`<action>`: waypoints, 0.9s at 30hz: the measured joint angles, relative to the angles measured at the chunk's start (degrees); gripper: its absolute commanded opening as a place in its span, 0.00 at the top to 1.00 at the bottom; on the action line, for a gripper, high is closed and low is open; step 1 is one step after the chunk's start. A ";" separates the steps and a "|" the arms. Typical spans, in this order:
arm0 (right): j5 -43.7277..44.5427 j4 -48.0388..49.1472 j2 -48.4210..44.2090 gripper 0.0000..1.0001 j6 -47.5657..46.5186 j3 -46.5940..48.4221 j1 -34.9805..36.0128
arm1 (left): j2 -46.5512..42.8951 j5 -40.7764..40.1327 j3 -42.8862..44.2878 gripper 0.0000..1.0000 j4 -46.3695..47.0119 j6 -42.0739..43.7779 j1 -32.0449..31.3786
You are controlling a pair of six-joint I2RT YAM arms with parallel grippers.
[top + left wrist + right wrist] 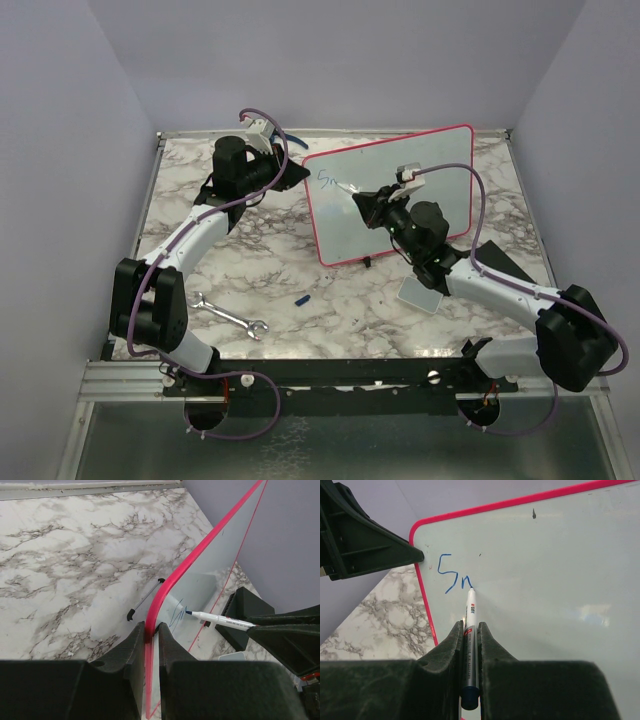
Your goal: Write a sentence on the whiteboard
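Note:
The whiteboard [420,185] stands upright on the marble table, white with a red-pink frame. My left gripper [151,630] is shut on its left edge [165,587]. My right gripper [470,627] is shut on a white marker [470,630] with a blue end, its tip touching the board. The sentence [454,576] reads only "Sn" in blue near the board's upper left corner; it also shows in the top view [326,180] and faintly in the left wrist view [177,616], beside the marker [220,620].
A metal wrench [228,316] lies at front left. A small blue cap [303,299] lies in the middle front. A grey pad [420,296] lies below the board by the right arm. A black stand [245,612] sits to the right of the board.

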 measured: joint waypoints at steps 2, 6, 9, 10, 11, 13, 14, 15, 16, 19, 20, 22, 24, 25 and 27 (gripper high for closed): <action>0.00 0.02 0.00 1.00 0.00 0.00 0.00 | 0.00 0.00 0.00 0.93 0.00 -0.02 0.00; 0.00 0.04 0.02 1.00 -0.02 0.02 0.00 | 0.00 0.00 0.00 0.93 0.00 -0.02 0.00; 0.00 0.07 0.09 1.00 -0.04 0.17 0.00 | 0.00 0.00 0.00 0.93 0.00 0.00 0.00; 0.00 0.09 0.15 1.00 -0.04 0.28 0.00 | 0.00 0.00 0.00 0.93 0.00 0.00 0.00; -0.02 0.07 0.22 1.00 -0.04 0.52 0.00 | 0.00 0.00 0.00 0.93 0.00 0.00 0.00; 0.00 0.22 0.39 1.00 -0.09 0.94 0.00 | 0.00 0.00 0.00 0.93 0.00 0.00 0.00; 0.00 0.22 0.39 1.00 -0.15 1.05 0.00 | 0.00 0.02 0.00 0.93 0.00 0.00 0.00; 0.07 0.24 0.39 1.00 -0.31 1.16 0.00 | 0.00 0.02 0.00 0.93 0.00 0.00 0.00; 0.20 0.24 0.39 1.00 -0.48 1.38 0.00 | 0.00 0.02 0.00 0.93 0.00 0.00 0.00; 0.83 0.35 0.39 1.00 -0.96 1.77 0.00 | 0.00 0.02 0.00 0.93 0.02 0.00 0.00; 1.01 0.39 0.39 1.00 -1.09 1.79 0.00 | 0.00 0.02 0.00 0.93 0.02 0.00 0.00; 1.27 0.39 0.39 1.00 -1.22 1.79 0.00 | 0.00 0.02 0.00 0.93 0.00 0.00 0.00; 1.46 0.39 0.39 1.00 -1.44 1.79 0.00 | 0.00 0.02 0.00 0.93 0.00 0.00 0.00; 1.53 0.39 0.39 1.00 -1.53 1.79 0.00 | 0.00 0.02 0.00 0.93 0.00 0.00 0.00; 1.64 0.39 0.39 1.00 -1.53 1.79 0.00 | 0.00 0.02 0.00 0.93 0.00 0.00 0.00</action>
